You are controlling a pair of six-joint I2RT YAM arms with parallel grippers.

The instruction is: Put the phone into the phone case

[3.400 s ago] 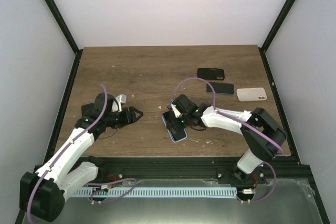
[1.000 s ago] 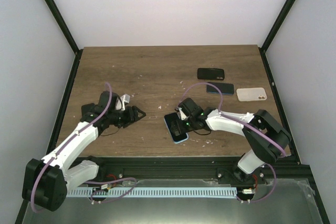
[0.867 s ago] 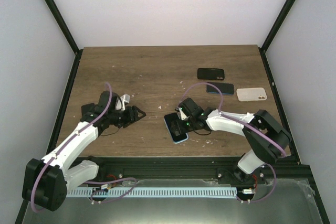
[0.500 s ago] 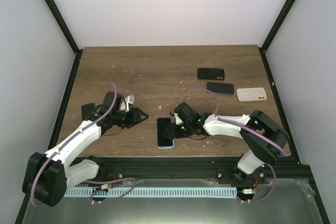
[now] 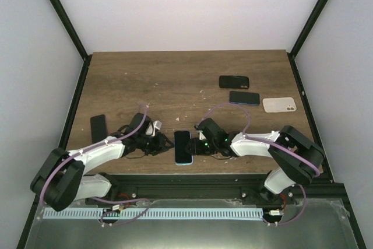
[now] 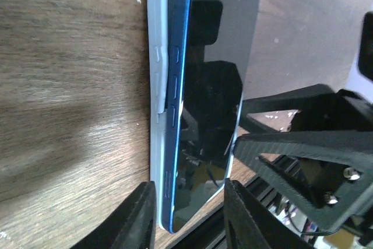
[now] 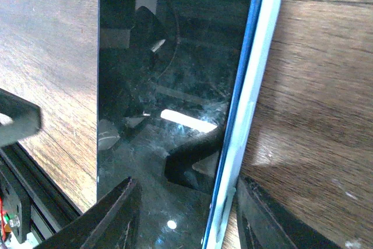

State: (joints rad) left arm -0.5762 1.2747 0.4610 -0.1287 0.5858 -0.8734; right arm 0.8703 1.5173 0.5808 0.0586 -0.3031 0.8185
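Note:
The phone, dark-screened with a blue frame, lies face up on the pale phone case near the table's front edge. Its left side sits raised above the case wall in the left wrist view. My left gripper reaches in from the left and my right gripper from the right, tips at the phone's long sides. In the left wrist view the left gripper frames the phone with jaws partly apart. In the right wrist view the right gripper stands likewise over the screen and case. No grip shows.
A dark phone lies at the left edge. At the back right are a black phone, a blue-edged phone and a pale case. The black front rail runs just below the phone.
The right gripper slid the phone and case left toward the middle. The left arm swung right to meet it, uncovering the dark phone at the left. Both pairs of jaws have narrowed.

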